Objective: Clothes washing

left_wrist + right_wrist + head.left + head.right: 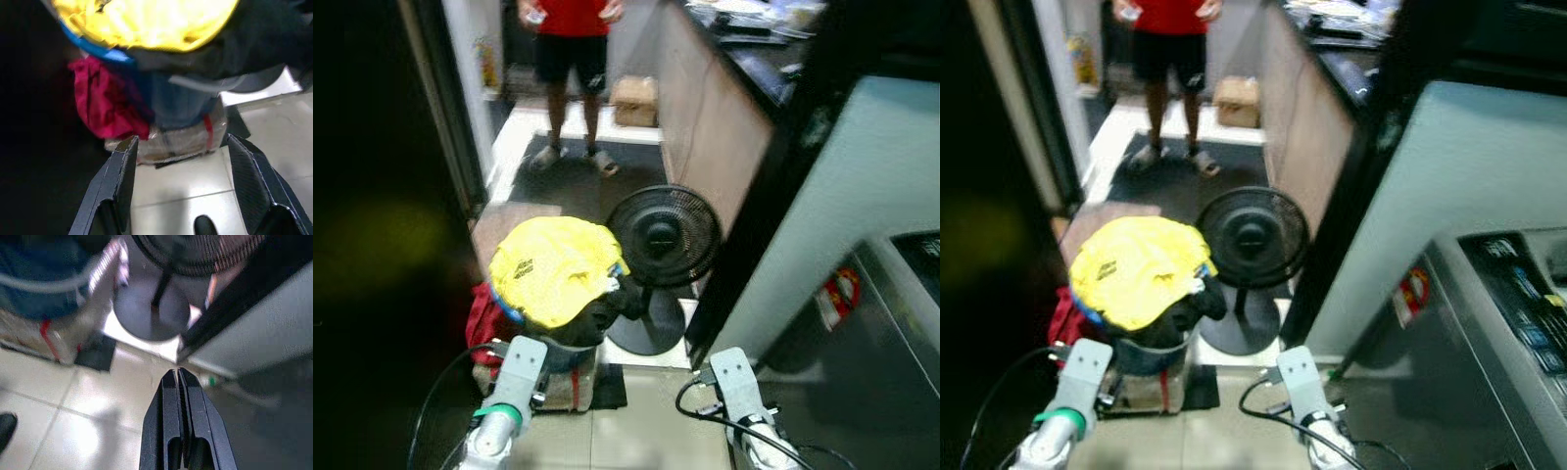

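A: What sits nearest the robot?

B: A heap of laundry (pixel 558 294) in a blue bucket on a box, topped by a yellow garment (pixel 558 266). A blue edge shows under it, something dark bulges on its right side, and a red cloth (pixel 486 323) hangs off the left.

A: And beside it?

B: A black standing fan (pixel 662 240), just right of the heap, its round base on the floor.

A: The arms?

B: The left arm (pixel 509 397) and the right arm (pixel 739 401) both reach in from below.

A: Further off?

B: A person in a red top and black shorts (pixel 570 59) stands in the passage, near a cardboard box (pixel 634 101). A dark worktop (pixel 754 49) runs along the right, and a grey washing machine (pixel 891 323) stands at the near right.
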Motion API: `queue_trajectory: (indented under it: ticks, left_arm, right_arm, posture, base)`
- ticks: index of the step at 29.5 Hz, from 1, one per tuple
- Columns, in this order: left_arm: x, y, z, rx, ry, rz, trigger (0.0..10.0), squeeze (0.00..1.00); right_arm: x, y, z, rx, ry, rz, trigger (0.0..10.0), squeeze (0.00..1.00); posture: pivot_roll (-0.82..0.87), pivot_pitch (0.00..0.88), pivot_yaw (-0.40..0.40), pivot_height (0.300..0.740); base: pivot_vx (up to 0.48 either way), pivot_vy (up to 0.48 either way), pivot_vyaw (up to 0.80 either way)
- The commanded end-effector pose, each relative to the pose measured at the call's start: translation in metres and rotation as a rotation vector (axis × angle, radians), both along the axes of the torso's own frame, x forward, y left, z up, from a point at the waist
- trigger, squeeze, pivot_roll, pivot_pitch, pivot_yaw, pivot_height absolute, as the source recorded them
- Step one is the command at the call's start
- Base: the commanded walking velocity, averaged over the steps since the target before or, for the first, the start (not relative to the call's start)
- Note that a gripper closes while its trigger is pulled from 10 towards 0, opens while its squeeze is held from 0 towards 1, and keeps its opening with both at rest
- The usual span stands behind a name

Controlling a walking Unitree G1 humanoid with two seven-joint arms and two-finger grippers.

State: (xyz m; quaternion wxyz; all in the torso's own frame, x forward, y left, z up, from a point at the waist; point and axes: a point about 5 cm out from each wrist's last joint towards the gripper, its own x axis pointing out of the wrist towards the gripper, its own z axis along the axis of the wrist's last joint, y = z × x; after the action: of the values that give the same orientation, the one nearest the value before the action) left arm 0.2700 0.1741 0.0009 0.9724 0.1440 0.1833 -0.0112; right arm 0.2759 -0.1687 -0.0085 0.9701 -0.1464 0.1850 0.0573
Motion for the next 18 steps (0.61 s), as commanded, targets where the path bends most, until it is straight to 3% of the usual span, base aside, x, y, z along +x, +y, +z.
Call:
queue_trajectory:
  ticks: [1,11,18]
  left_arm:
    - [-0.002,-0.001,-0.004,0.008,0.018,-0.016,10.0,0.00]
    - [0.006,0.002,0.003,0.021,0.001,-0.046,10.0,0.00]
    - [0.011,-0.006,0.006,0.015,-0.015,-0.070,10.0,0.00]
  right_arm:
    - [-0.007,-0.002,-0.007,0.013,0.026,-0.027,10.0,0.00]
    - [-0.007,0.000,-0.006,0.045,0.011,-0.074,10.0,0.00]
    - [-0.004,0.003,-0.004,0.063,-0.006,-0.090,10.0,0.00]
  posture:
    - [0.10,0.000,-0.032,0.740]
    - [0.10,0.000,0.002,0.740]
    - [0.10,0.000,-0.002,0.740]
  base:
    - [0.000,0.000,0.76]
    - [0.000,0.000,0.73]
    - [0.094,0.100,0.00]
